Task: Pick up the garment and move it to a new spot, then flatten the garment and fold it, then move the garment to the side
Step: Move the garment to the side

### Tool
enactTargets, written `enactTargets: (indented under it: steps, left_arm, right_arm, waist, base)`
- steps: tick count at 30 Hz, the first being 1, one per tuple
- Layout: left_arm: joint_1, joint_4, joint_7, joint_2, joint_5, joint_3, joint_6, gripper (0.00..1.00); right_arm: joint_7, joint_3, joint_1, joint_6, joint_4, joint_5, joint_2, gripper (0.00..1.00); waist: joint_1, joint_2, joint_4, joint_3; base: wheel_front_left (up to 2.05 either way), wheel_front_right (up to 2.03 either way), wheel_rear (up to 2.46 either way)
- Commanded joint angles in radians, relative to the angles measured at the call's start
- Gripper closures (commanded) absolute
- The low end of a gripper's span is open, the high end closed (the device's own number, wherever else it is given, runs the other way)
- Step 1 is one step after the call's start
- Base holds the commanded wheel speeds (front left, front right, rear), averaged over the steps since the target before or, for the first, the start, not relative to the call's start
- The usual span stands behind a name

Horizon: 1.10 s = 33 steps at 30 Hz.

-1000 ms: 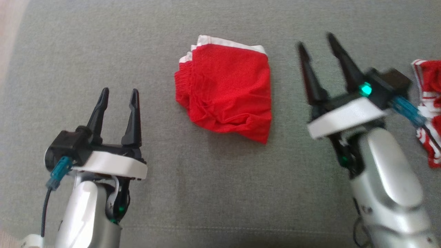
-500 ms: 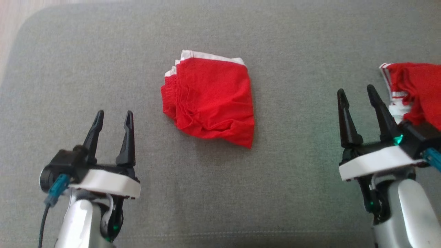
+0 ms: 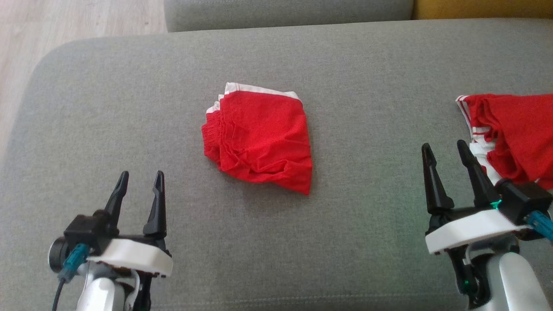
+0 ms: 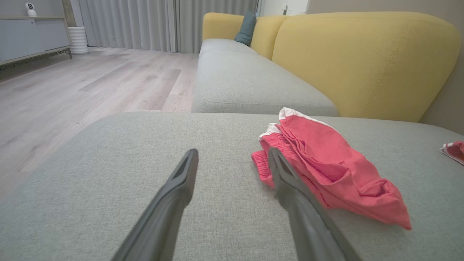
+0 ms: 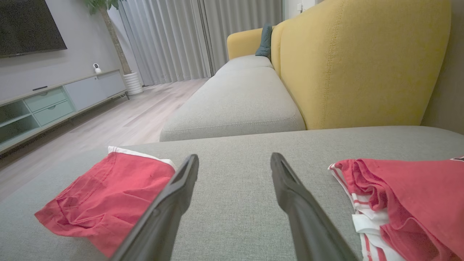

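Observation:
A folded red garment [image 3: 259, 138] with a white hem lies flat in the middle of the grey cushion [image 3: 367, 86]; it also shows in the left wrist view [image 4: 326, 170] and the right wrist view [image 5: 105, 195]. A second, folded red garment with white stripes [image 3: 514, 134] [image 5: 409, 203] lies at the cushion's right side. My left gripper [image 3: 140, 173] [image 4: 232, 152] stands open, near and to the left of the folded garment. My right gripper [image 3: 444, 145] [image 5: 235, 156] is open too, just left of the striped garment, touching neither.
The cushion's rounded left corner drops to a wooden floor [image 3: 65, 21]. Beyond the far edge lies another grey seat cushion [image 4: 246, 83] with a yellow backrest [image 4: 362, 61]. A TV cabinet [image 5: 54, 101] stands across the room.
The camera has tilted, bringing the cushion's far edge and the floor into view. My right gripper has drawn back, away from the folded garment, toward the near right. Both grippers stay open.

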Motion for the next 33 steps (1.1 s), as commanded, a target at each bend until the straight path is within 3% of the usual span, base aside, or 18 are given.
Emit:
enactTargets:
  steps: [1,33]
  left_arm:
    - [-0.023,-0.04,0.006,0.02,0.008,0.03,0.008,0.0]
    - [-0.044,-0.062,0.011,0.038,-0.007,0.005,0.03,0.0]
  right_arm:
    - [0.007,0.018,-0.014,-0.001,-0.042,0.001,0.002,0.0]
    - [0.023,0.009,-0.024,-0.001,-0.042,-0.005,0.009,0.0]
  waist:
    - [0.0,-0.0001,0.0,-0.004]
    - [0.0,-0.0001,0.012,0.014]
  base:
    - [0.0,0.0,0.0]
    - [0.0,0.0,0.0]
